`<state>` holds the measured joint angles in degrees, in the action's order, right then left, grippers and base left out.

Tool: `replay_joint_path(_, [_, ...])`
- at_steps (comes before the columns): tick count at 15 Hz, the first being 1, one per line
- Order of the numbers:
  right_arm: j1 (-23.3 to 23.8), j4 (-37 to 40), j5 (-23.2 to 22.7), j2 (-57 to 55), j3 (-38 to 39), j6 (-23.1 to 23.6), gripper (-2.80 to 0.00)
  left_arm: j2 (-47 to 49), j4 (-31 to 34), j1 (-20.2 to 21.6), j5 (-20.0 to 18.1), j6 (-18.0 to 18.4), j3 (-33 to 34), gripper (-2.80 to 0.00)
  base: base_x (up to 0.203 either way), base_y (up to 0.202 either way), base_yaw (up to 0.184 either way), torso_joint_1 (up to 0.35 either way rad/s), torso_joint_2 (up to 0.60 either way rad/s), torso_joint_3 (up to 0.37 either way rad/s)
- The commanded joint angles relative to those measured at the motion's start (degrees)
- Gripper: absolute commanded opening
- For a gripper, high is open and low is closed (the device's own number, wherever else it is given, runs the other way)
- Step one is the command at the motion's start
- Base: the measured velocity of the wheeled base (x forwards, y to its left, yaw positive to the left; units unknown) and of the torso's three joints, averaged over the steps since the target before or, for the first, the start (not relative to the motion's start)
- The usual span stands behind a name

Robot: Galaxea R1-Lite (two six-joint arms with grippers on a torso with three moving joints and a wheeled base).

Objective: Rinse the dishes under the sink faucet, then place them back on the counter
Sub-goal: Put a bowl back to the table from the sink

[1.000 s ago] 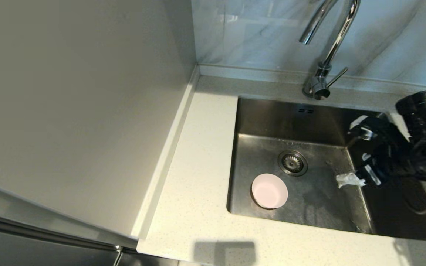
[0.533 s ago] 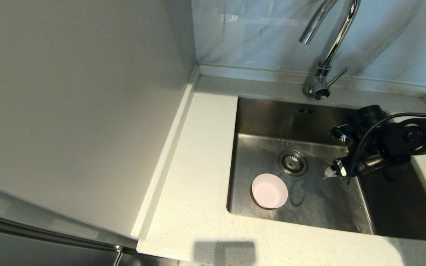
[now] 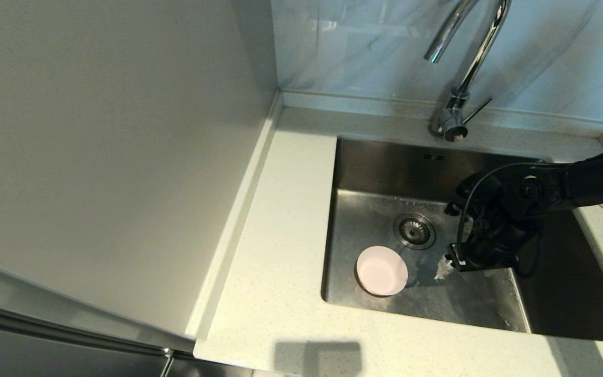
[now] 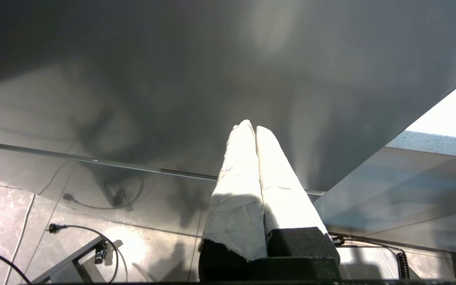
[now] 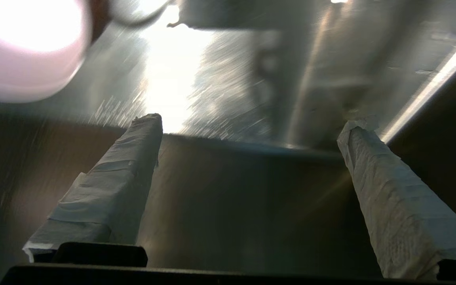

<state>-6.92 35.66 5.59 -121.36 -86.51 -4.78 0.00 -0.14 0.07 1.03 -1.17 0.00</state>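
Pale pink, the bowl sat on the sink floor near its front-left corner, beside the drain. The right claw hung wide open and empty nearby; the left claw was pressed closed, empty.

marble backsplash, beige wall panel

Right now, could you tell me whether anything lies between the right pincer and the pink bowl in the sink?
Nothing visible does: the open right pincer hangs beside the pink bowl, with only bare sink floor between them.
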Motion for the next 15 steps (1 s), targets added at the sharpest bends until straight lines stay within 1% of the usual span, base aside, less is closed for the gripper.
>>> replay_joint_path(1, [-2.42, 0.36, -3.27, 1.85, 0.52, 2.52, 0.00, -0.18, -0.03, 0.01, 0.03, -0.06, 0.00, -2.80, 0.000, 0.000, 0.000, 0.000, 0.00, 0.000])
replay_joint_path(3, [-6.17, 0.26, -5.13, 2.60, -0.06, 2.76, 0.00, -0.26, -0.03, 0.01, 0.03, -0.06, 0.00, -2.80, 0.000, 0.000, 0.000, 0.000, 0.00, 0.000])
replay_joint_path(5, [-9.11, -1.58, -5.21, 1.27, -1.42, 2.02, 0.00, -0.18, -0.03, 0.01, 0.03, -0.06, 0.00, -2.80, 0.000, 0.000, 0.000, 0.000, 0.00, 0.000])
replay_joint_path(7, [-11.31, -6.88, -4.69, -0.97, -2.67, -2.31, 0.00, -0.18, -0.03, 0.01, 0.03, -0.05, 0.00, -2.80, 0.000, 0.000, 0.000, 0.000, 0.00, 0.000])
replay_joint_path(9, [-11.79, -8.55, -4.23, -2.73, -4.16, -3.43, 0.00, -0.18, -0.03, 0.01, 0.03, 0.02, 0.00, -2.80, 0.000, 0.000, 0.000, 0.000, 0.00, 0.000])
replay_joint_path(12, [-11.53, -8.84, -3.99, -7.04, -8.68, -4.20, 0.00, -0.18, -0.03, 0.01, 0.03, -0.06, 0.00, -2.80, 0.000, 0.000, 0.000, 0.000, 0.00, 0.000])
replay_joint_path(15, [-11.06, -9.03, -3.97, -10.72, -10.53, -4.44, 0.00, -0.18, -0.03, 0.01, 0.03, -0.06, 0.00, -2.80, 0.000, 0.000, 0.000, 0.000, 0.00, 0.000])
